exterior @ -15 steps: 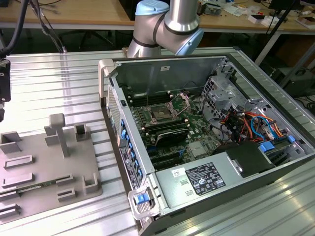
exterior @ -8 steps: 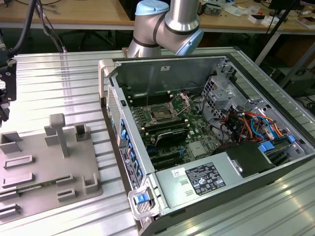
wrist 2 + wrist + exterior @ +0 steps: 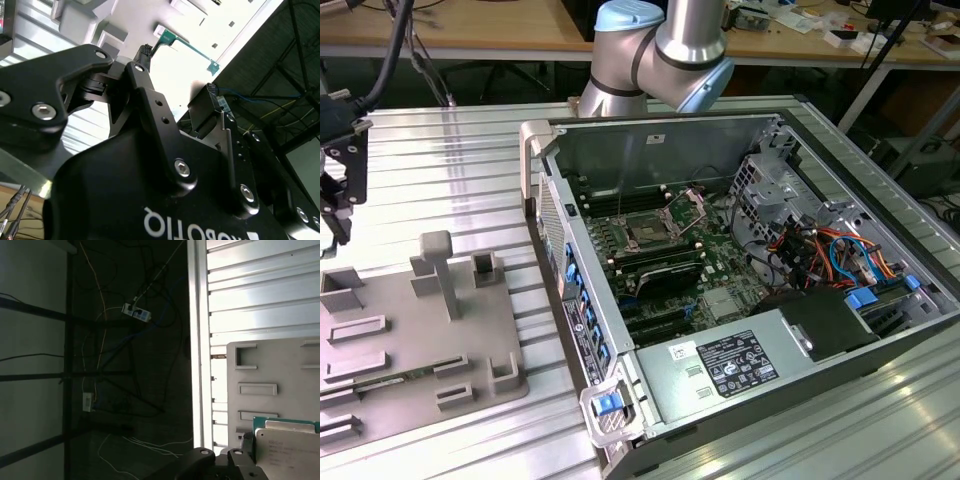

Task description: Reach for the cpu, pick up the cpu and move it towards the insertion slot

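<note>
Here, one cpu (image 3: 294, 454), one insertion slot (image 3: 648, 232)

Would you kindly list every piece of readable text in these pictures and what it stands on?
Pincer body: white maker's lettering, upside down, cut off at the edge.
Power-supply box labels: print too small to read.
Cpu: faint print, too blurred to read.
Nothing can be quoted whole.
</note>
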Controlling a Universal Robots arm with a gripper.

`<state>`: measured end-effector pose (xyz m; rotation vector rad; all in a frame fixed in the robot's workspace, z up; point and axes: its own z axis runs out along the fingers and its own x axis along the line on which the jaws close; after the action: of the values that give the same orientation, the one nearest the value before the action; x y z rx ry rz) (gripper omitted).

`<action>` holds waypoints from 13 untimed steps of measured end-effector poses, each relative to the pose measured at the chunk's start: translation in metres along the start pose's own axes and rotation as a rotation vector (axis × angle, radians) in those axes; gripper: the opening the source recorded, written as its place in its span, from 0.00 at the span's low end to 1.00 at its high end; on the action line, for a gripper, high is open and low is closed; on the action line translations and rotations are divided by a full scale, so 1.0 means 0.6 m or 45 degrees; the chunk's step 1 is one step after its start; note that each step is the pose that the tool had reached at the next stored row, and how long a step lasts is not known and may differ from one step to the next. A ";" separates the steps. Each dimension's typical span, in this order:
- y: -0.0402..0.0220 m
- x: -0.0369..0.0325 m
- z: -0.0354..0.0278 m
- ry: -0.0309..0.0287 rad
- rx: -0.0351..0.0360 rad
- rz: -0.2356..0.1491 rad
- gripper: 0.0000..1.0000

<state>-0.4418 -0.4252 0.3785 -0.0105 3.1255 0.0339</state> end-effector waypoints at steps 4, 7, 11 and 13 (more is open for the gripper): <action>0.000 -0.009 0.000 -0.0001 0.0000 0.000 0.55; 0.000 -0.016 0.000 -0.0001 -0.0001 0.000 0.55; 0.000 -0.027 0.001 -0.0001 0.0000 0.000 0.55; 0.000 -0.032 0.001 -0.0001 0.0000 0.000 0.55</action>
<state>-0.4227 -0.4252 0.3784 -0.0105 3.1255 0.0340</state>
